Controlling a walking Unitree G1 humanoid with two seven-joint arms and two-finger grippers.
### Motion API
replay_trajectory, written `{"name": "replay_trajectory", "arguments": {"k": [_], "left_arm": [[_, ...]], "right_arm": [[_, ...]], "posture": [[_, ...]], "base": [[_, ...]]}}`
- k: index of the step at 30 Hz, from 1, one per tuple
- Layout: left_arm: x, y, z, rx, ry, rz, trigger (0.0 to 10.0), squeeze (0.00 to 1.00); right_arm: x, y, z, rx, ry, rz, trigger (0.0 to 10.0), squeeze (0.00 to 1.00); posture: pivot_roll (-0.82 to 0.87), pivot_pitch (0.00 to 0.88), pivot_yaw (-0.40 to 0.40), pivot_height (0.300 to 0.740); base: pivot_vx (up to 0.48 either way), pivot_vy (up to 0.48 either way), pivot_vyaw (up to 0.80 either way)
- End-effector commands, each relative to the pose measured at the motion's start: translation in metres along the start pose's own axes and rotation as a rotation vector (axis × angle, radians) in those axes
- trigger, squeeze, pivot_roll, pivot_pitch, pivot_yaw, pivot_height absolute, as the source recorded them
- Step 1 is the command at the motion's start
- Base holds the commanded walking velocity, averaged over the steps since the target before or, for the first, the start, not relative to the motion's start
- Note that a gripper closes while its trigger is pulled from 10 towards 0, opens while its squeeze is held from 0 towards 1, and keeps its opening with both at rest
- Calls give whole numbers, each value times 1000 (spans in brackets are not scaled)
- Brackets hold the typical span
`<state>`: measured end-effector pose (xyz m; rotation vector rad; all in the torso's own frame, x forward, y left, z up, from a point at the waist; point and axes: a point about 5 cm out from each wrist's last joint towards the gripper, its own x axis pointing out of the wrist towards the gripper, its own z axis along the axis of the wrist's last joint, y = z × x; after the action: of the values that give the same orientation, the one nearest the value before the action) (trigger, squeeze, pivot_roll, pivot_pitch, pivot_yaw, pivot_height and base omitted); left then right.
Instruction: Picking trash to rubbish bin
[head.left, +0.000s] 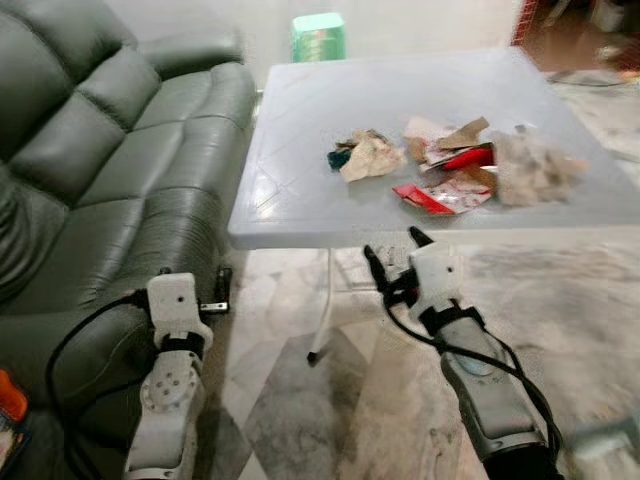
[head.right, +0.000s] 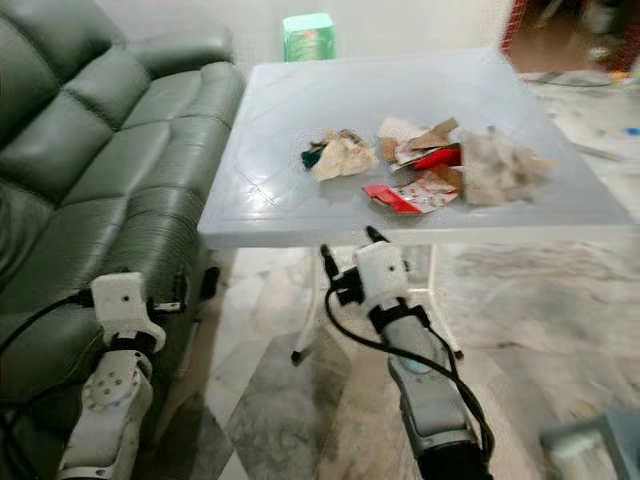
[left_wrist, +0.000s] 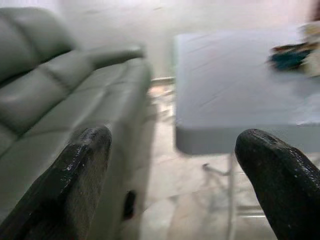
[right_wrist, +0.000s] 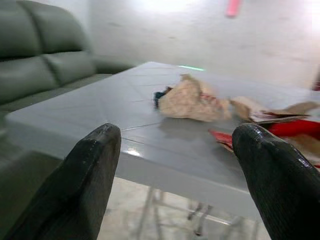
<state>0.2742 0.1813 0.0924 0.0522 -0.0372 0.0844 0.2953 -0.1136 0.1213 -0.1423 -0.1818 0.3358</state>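
Observation:
A pile of trash lies on the grey plastic table (head.left: 290, 190): a crumpled beige paper (head.left: 370, 157) with a dark teal scrap beside it, red wrappers (head.left: 440, 192), brown card pieces (head.left: 460, 133) and a crumpled pale plastic bag (head.left: 535, 165). My right gripper (head.left: 392, 243) is open and held a little higher than the table's front edge, in front of the pile; nothing sits between its fingers (right_wrist: 90, 175). My left gripper (head.left: 222, 290) is open and empty, low beside the sofa, short of the table's left corner.
A dark green leather sofa (head.left: 100, 150) stands close along the table's left side. A green box (head.left: 318, 37) sits on the floor behind the table. White table legs (head.left: 322, 310) stand on the marble floor. A grey stool corner (head.right: 590, 440) shows at lower right.

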Motion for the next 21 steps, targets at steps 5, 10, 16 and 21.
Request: {"name": "replay_trajectory", "arguments": {"k": [5, 10, 16, 21], "left_arm": [[3, -9, 7, -33, -28, -72, 10000, 0], [8, -19, 13, -29, -54, -103, 10000, 0], [14, -23, 17, -47, -91, -123, 10000, 0], [28, -24, 31, -17, -157, -105, 10000, 0]], "right_arm": [[7, 9, 4, 10, -20, 24, 10000, 0], [12, 8, 6, 15, -34, 17, 10000, 0], [20, 10, 4, 18, -40, -26, 10000, 0], [34, 5, 11, -70, -82, -88, 10000, 0]], "posture": [[3, 48, 27, 740], [5, 48, 27, 740], [13, 41, 29, 740], [23, 35, 32, 740]], "base": [[0, 0, -800], [0, 0, -320], [0, 0, 0], [0, 0, 0]]}}
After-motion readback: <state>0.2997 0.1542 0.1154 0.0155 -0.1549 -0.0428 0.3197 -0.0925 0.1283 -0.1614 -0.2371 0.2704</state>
